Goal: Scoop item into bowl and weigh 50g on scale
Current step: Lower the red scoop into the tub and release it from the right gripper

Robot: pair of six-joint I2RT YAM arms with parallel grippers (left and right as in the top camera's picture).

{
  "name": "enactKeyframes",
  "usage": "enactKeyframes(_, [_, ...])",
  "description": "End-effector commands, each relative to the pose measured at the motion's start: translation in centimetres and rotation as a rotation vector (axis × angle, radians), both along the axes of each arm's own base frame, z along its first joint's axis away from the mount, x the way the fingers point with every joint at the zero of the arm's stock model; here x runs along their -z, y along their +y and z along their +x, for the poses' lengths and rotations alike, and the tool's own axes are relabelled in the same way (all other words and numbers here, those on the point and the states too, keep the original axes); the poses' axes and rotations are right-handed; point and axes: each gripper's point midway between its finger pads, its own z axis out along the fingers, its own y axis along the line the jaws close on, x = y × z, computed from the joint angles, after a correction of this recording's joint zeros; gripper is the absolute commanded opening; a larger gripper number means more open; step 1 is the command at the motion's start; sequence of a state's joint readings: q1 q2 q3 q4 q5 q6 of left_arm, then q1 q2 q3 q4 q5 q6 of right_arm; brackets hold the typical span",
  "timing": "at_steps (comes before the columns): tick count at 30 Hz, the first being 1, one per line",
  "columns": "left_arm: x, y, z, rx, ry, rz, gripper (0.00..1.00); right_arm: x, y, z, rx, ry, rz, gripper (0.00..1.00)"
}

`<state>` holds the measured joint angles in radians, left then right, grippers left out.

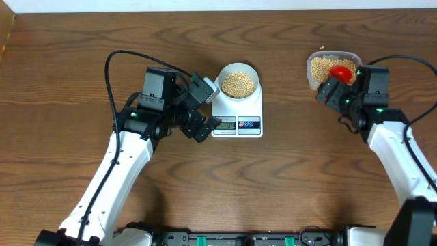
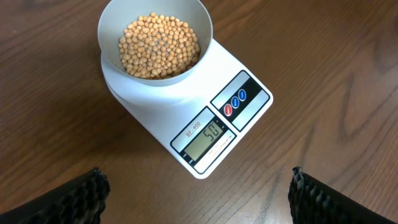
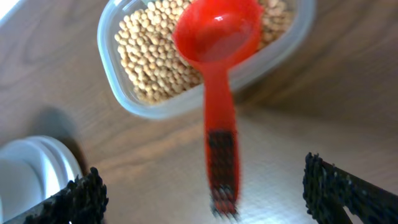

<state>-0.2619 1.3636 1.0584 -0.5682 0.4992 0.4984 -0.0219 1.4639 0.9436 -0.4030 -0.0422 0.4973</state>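
The white bowl holds tan beans and stands on the white scale. In the left wrist view the bowl is partly filled with beans, and the scale display reads 50. My left gripper is open just left of the scale, with nothing between its fingers. My right gripper is open wide. The red scoop has its blurred handle between those fingers, touching neither, and its head lies over the beans in the tub.
The clear plastic tub of beans stands at the back right, with the red scoop in it. Black cables loop above both arms. Bare wood lies in front of the scale.
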Motion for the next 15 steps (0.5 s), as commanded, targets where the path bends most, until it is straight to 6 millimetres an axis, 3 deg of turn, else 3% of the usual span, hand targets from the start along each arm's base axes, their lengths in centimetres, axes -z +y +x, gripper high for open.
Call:
enactKeyframes(1, [0.3, -0.1, -0.2, 0.011, 0.003, 0.001, 0.95, -3.0, -1.2, -0.2, -0.053, -0.032, -0.14, 0.99])
enactKeyframes(8, [0.3, -0.1, -0.2, 0.011, 0.003, 0.001, 0.95, -5.1, -1.3, -1.1, -0.182, -0.046, -0.251, 0.99])
enactKeyframes(15, [0.3, -0.1, -0.2, 0.011, 0.003, 0.001, 0.95, -5.3, -1.3, -1.1, -0.237, -0.051, -0.296, 0.99])
